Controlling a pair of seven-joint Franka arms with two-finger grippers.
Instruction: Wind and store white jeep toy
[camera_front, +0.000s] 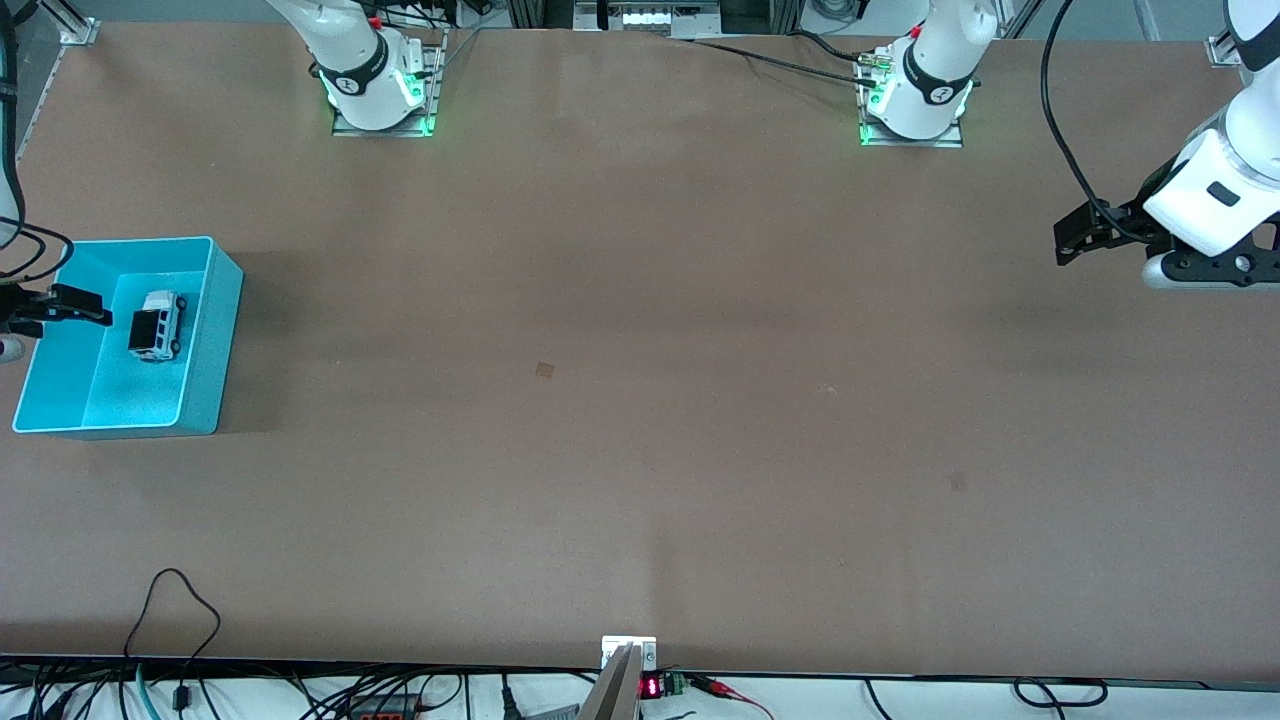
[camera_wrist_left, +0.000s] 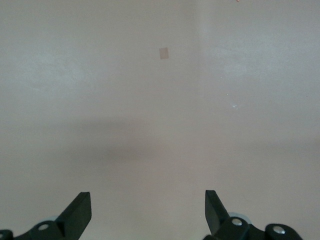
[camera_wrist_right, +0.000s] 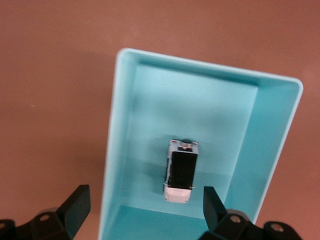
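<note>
The white jeep toy (camera_front: 157, 324) rests inside the teal bin (camera_front: 205, 340). The right gripper (camera_wrist_right: 145, 207) hovers over the bin, fingers released and empty. The left gripper (camera_wrist_left: 148, 212) waits over the bench (camera_front: 640, 400) at the left arm's end, fingers released

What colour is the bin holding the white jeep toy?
Turquoise bin; white jeep toy rests inside. Right wrist view shows it best.
</note>
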